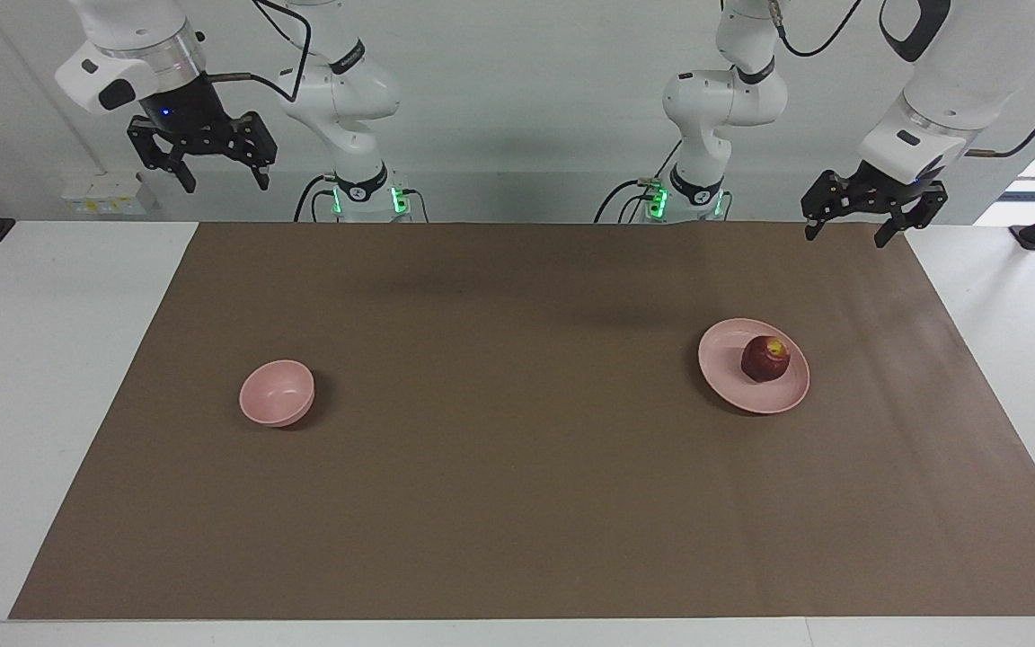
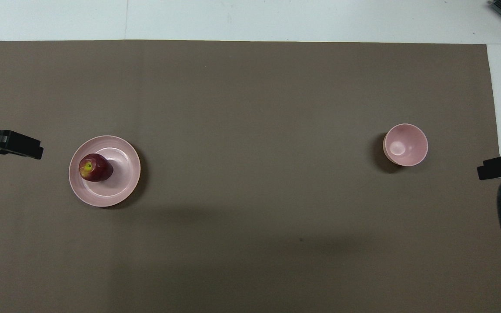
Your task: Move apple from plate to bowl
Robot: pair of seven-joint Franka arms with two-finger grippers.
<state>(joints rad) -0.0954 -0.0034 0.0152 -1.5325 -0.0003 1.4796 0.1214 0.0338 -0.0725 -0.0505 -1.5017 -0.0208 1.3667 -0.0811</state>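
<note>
apple [image 1: 765, 358] seated on plate [image 1: 724, 368], toward left arm's end; bowl [image 1: 277, 393] well apart, toward right arm's end; left gripper [image 1: 857, 234] and right gripper [image 1: 225, 182] raised, both released, nothing held

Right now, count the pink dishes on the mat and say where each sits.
2. The plate, holding the apple, lies toward the left arm's end of the table; the bowl stands empty toward the right arm's end. Nothing hides another dish.
</note>
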